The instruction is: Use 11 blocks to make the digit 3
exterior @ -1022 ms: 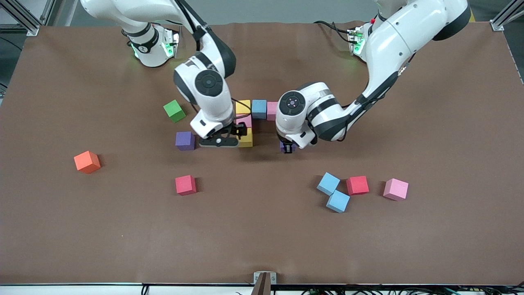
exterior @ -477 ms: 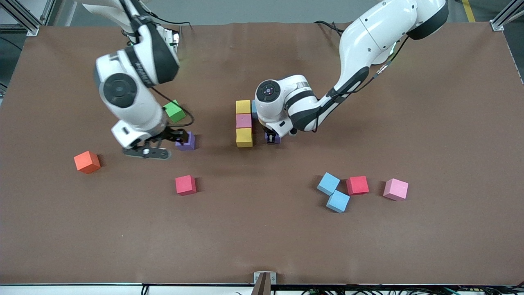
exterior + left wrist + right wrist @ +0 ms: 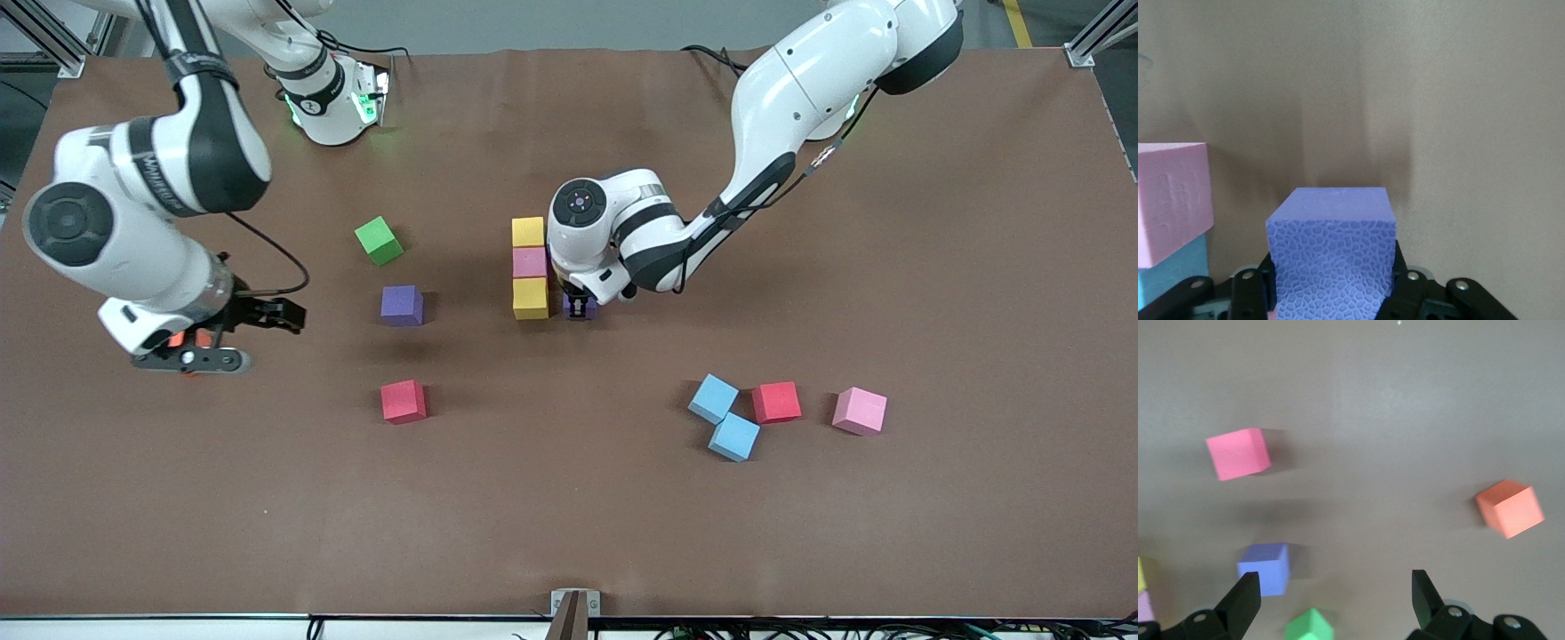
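Observation:
A column of blocks stands mid-table: yellow (image 3: 528,232), pink (image 3: 530,262), yellow (image 3: 531,298). My left gripper (image 3: 580,308) is shut on a purple block (image 3: 1331,253) right beside the nearest yellow one, toward the left arm's end. The left wrist view also shows a pink block (image 3: 1171,200) and a light blue block (image 3: 1168,277) close by; the left arm hides them from the front. My right gripper (image 3: 191,351) hangs open and empty high above the table, off to one side of the orange cube (image 3: 1509,508). Loose blocks: purple (image 3: 402,305), red (image 3: 404,401), two light blue (image 3: 713,397) (image 3: 734,436), red (image 3: 776,402), pink (image 3: 860,410).
A green cube (image 3: 379,240) lies farther from the front camera than the loose purple block. The orange cube (image 3: 177,340) peeks out from behind the right gripper in the front view, near the right arm's end of the brown table (image 3: 569,533).
The right arm swung away from the column, toward its own end of the table, to high above the table, short of the orange cube. The left gripper carried the purple block in beside the near yellow block.

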Tool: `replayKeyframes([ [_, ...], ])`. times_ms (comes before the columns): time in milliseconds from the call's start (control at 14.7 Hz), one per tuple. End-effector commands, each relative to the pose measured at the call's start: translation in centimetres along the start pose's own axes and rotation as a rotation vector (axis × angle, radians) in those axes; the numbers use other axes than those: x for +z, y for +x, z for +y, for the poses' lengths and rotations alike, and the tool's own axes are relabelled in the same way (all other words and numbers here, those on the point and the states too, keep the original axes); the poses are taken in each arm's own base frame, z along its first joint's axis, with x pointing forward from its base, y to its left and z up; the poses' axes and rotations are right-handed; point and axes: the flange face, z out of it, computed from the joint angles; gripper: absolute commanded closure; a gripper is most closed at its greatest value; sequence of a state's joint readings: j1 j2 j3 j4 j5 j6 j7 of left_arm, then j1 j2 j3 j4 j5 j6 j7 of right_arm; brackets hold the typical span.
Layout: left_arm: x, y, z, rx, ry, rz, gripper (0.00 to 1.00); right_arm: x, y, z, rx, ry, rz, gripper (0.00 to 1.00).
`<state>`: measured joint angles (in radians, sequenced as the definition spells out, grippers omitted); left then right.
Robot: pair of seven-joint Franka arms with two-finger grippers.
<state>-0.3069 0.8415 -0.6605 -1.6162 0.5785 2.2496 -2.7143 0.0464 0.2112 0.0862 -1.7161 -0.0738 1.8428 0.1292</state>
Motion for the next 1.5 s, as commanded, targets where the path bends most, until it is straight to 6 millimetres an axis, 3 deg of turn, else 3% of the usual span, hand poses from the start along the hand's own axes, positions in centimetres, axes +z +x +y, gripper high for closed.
replayKeyframes([
  [0, 0.7, -1.3, -0.1, -0.061, -0.016, -0.009, 0.38, -1.5, -0.2, 4.7, -0.079, 0.0, -0.001, 0.0],
  [204, 0.9, -2.4, -0.7, -0.054, -0.022, -0.033, 0.38, -3.3, -0.4, 7.5, -0.087, 0.0, -0.024, 0.0],
  [613, 1.2, -2.8, -0.5, -0.062, -0.017, -0.04, 0.38, -4.5, -1.0, 8.9, -0.067, -0.002, -0.064, 0.0],
  [818, 1.0, -3.5, -0.1, -0.078, -0.022, -0.055, 0.38, -7.5, -2.0, 11.2, -0.025, 0.01, -0.089, 0.0],
  [954, 1.1, -3.6, -0.1, -0.078, -0.024, -0.054, 0.38, -9.2, -2.2, 11.6, -0.02, 0.008, -0.088, 0.0],
  [1022, 1.2, -3.5, -0.2, -0.074, -0.023, -0.051, 0.32, -10.1, -2.2, 11.6, -0.018, 0.005, -0.073, 0.0],
  [1090, 1.0, -3.5, -0.1, -0.072, -0.026, -0.052, 0.04, -10.8, -2.4, 11.5, -0.018, 0.005, -0.075, 0.0],
  [1227, 0.5, -3.3, 0.3, -0.074, -0.033, -0.055, 0.0, -12.8, -2.9, 11.7, -0.014, 0.007, -0.078, 0.0],
  [1431, -0.4, -2.6, 0.9, -0.081, -0.044, -0.046, 0.0, -13.3, -3.0, 11.8, -0.011, 0.008, -0.079, 0.0],
])
